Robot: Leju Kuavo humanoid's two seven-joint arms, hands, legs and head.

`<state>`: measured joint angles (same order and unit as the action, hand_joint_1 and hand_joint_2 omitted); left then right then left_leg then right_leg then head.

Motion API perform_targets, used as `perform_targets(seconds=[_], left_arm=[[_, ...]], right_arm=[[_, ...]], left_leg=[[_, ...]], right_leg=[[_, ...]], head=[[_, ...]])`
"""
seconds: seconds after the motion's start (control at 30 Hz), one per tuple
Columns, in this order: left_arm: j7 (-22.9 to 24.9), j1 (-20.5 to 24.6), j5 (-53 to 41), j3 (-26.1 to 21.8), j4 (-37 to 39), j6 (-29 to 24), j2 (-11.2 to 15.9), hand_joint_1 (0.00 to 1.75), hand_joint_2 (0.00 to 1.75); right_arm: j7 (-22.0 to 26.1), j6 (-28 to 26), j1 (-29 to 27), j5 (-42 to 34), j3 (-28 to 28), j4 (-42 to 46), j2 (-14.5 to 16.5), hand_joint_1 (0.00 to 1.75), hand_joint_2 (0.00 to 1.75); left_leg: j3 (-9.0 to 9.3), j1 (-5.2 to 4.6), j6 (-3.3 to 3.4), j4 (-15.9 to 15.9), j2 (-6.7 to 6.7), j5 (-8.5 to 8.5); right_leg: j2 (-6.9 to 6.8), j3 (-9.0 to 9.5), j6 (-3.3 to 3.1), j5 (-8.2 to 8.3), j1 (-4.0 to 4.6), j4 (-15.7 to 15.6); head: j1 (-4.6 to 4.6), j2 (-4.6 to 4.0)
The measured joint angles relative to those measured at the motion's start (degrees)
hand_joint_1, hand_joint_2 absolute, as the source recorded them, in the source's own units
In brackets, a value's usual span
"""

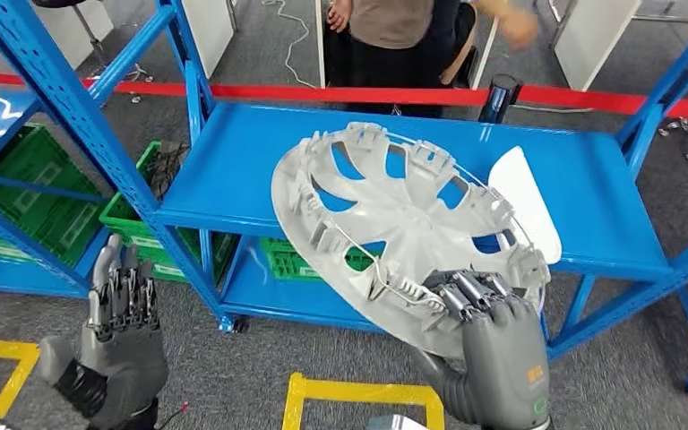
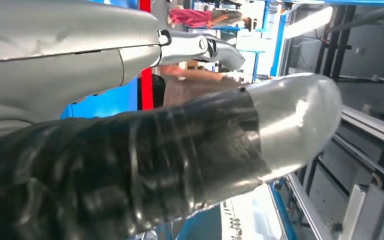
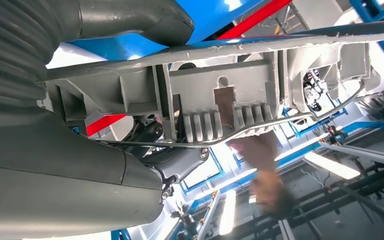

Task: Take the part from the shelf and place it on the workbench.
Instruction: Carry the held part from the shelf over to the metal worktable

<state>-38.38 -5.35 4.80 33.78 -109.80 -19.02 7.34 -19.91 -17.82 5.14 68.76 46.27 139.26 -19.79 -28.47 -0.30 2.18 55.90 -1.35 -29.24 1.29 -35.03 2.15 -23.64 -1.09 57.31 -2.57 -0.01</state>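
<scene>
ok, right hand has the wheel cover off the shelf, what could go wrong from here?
1. The right hand grips only the lower rim of the wheel cover; the large tilted disc could lever out and drop.
2. Its far edge sits near the white part on the blue shelf and could knock it.
3. A person stands just behind the red barrier.

Pale grey plastic hubcap point(image 1: 394, 215), bright blue metal shelf point(image 1: 233, 161), green slatted crates point(image 1: 27, 188), red barrier tape point(image 1: 322, 92), yellow floor lines point(image 1: 358, 391).
</scene>
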Motion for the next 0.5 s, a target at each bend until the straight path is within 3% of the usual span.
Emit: perform_targets(seconds=[0.07,0.1,0.17,0.2,0.23,0.27,0.3,0.37,0.43,0.5], left_arm=[[0.0,0.1,0.0,0.0,0.0,0.1,0.0,0.00,0.00],[0.0,0.1,-0.1,-0.1,0.0,0.2,-0.1,0.00,0.00],[0.1,0.0,-0.1,-0.1,0.0,0.3,-0.1,0.00,0.00],[0.1,0.0,-0.1,-0.1,0.0,0.3,-0.1,0.00,0.00],[0.2,0.0,-0.2,-0.1,0.0,0.3,-0.1,0.00,0.00],[0.3,0.0,-0.2,-0.1,0.0,0.3,-0.1,0.00,0.00],[0.4,0.0,-0.2,-0.1,0.0,0.3,-0.2,0.00,0.00],[0.6,0.1,-0.2,-0.1,-0.1,0.3,-0.2,0.00,0.00],[0.7,0.1,-0.3,-0.1,-0.2,0.4,-0.3,0.00,0.00],[0.8,0.1,-0.3,-0.1,-0.2,0.4,-0.3,0.00,0.00]], right_arm=[[0.0,0.0,0.0,-0.5,-0.1,0.0,0.0,1.75,1.75],[0.0,0.1,0.1,-0.7,-0.2,0.0,0.0,1.75,1.75],[0.0,0.1,0.2,-1.0,-0.2,0.0,0.0,1.75,1.75],[0.0,0.1,0.2,-1.2,-0.3,0.0,0.0,1.75,1.75],[0.0,0.2,0.3,-1.4,-0.3,0.0,0.0,1.75,1.75],[0.0,0.3,0.3,-1.7,-0.3,0.0,0.0,1.75,1.75],[0.0,0.4,0.4,-2.1,-0.4,0.0,0.0,1.75,1.75],[-0.1,0.6,0.7,-2.8,-0.6,0.0,0.0,1.75,1.75],[-0.2,0.9,0.9,-3.2,-1.0,0.0,0.0,1.75,1.75],[-0.2,1.1,1.1,-3.4,-1.4,0.0,-0.1,1.75,1.75]], left_leg=[[-0.22,0.28,0.57,-1.0,0.76,1.22],[-0.50,0.48,0.81,-1.5,1.19,1.82],[-1.51,0.52,1.09,-1.4,1.91,2.55],[-2.16,0.52,1.06,-1.2,2.30,2.84],[-2.86,0.55,1.00,-0.9,2.71,3.10],[-3.58,0.59,0.88,-0.5,3.11,3.32],[-4.27,0.65,0.74,-0.1,3.49,3.48],[-5.58,0.63,0.30,1.1,4.18,3.63],[-6.47,0.40,-0.37,2.0,4.85,3.90],[-6.85,0.36,-1.12,2.3,5.55,4.35]], right_leg=[[-0.01,-1.02,0.62,-1.06,0.05,1.0],[-0.15,-1.97,0.92,-2.87,0.07,3.1],[-0.48,-4.28,1.51,-7.55,-0.08,10.1],[-0.56,-5.09,1.79,-9.01,-0.17,13.5],[-0.65,-5.16,2.04,-9.28,-0.26,15.4],[-0.80,-4.28,2.26,-8.47,-0.38,15.3],[-1.11,-2.46,2.45,-7.04,-0.52,13.2],[-2.66,2.53,2.69,-5.48,-0.51,5.6],[-3.82,5.19,2.05,-5.92,-0.12,1.1],[-3.40,4.92,0.80,-5.83,0.14,0.6]], head=[[0.09,0.00],[0.38,0.01],[1.02,0.01],[1.22,0.01],[1.41,0.01],[1.65,0.00],[1.89,-0.01],[2.41,0.00],[2.69,0.01],[2.61,0.01]])
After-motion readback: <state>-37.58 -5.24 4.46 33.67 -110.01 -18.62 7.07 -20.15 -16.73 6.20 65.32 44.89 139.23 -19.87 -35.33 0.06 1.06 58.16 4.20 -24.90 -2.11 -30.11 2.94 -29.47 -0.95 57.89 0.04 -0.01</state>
